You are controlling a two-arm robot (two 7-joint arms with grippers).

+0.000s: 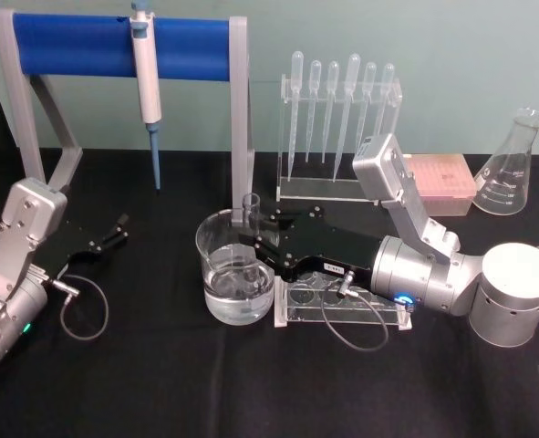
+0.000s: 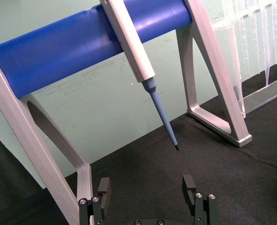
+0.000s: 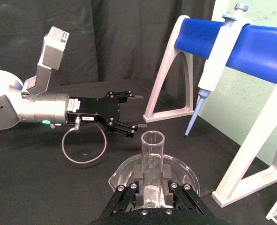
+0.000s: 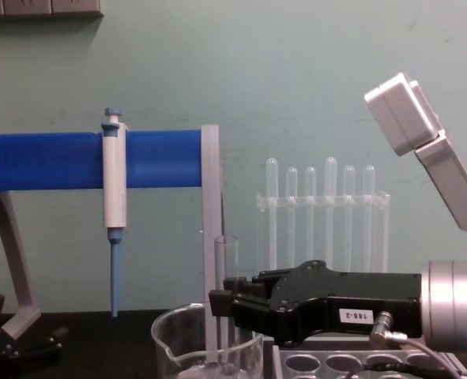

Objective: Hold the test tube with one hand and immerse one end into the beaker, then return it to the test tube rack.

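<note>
The test tube [image 1: 249, 212] stands upright with its lower end down inside the beaker [image 1: 216, 245], which holds some clear water. My right gripper [image 1: 263, 245] reaches in from the right over the beaker's rim and is shut on the tube at mid height. From the side, the test tube [image 4: 227, 260] rises above the beaker [image 4: 170, 341] with the right gripper [image 4: 227, 305] clamped on it. The right wrist view shows the test tube [image 3: 152, 161] between my fingers above the beaker [image 3: 183, 171]. My left gripper [image 1: 114, 234] rests open on the table at the left, apart from both.
A blue-barred stand [image 1: 114, 46] with a hanging pipettor [image 1: 147, 87] is behind the beaker. A pipette rack [image 1: 340, 128], a pink tip box [image 1: 442, 181] and a conical flask [image 1: 513, 169] stand at the back right. A clear holed rack [image 1: 342, 306] lies under my right arm.
</note>
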